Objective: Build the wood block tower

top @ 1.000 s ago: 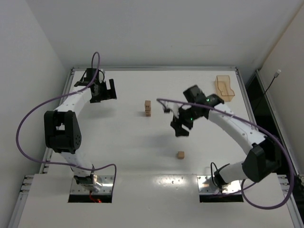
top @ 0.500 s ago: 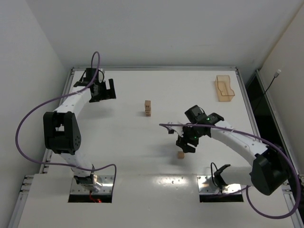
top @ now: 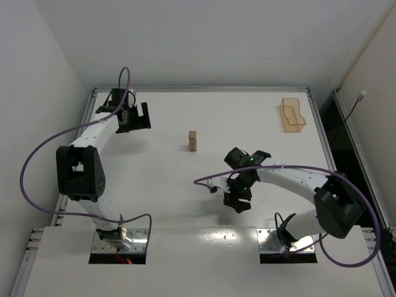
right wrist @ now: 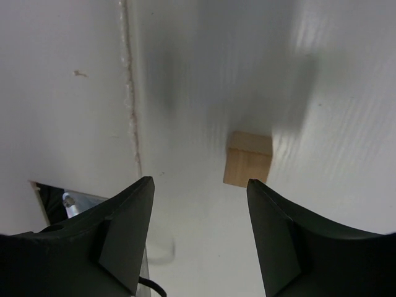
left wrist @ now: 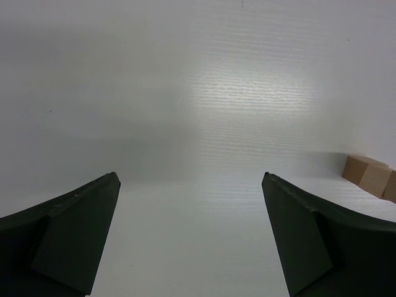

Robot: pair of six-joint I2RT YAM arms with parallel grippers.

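Fingers (right wrist: 127, 232) of the right gripper (right wrist: 199, 181) stand moderately apart with nothing between them. A loose wood block (right wrist: 247, 159) lies on the table (right wrist: 185, 93) just past the tips, nearer one finger than the other and not touching either. From above, that gripper (top: 237, 201) hangs well nearer the arm bases than the tower (top: 192, 141) and to its right, and it covers the loose block.

Left gripper (left wrist: 190, 176) fingers (left wrist: 74, 229) are spread wide and empty over bare table. The tower's cubes (left wrist: 371, 176) show at the right edge of its wrist view. Seen from above, this gripper (top: 137, 117) sits well left of the tower and slightly farther back.

The tower stands upright, one cube wide, alone mid-table. An orange tray (top: 292, 115) rests far to its right.

A second ago the right gripper hung higher, right of the tower, and the loose block lay uncovered. It has since come down over the block. Left arm, tower and tray are unchanged.
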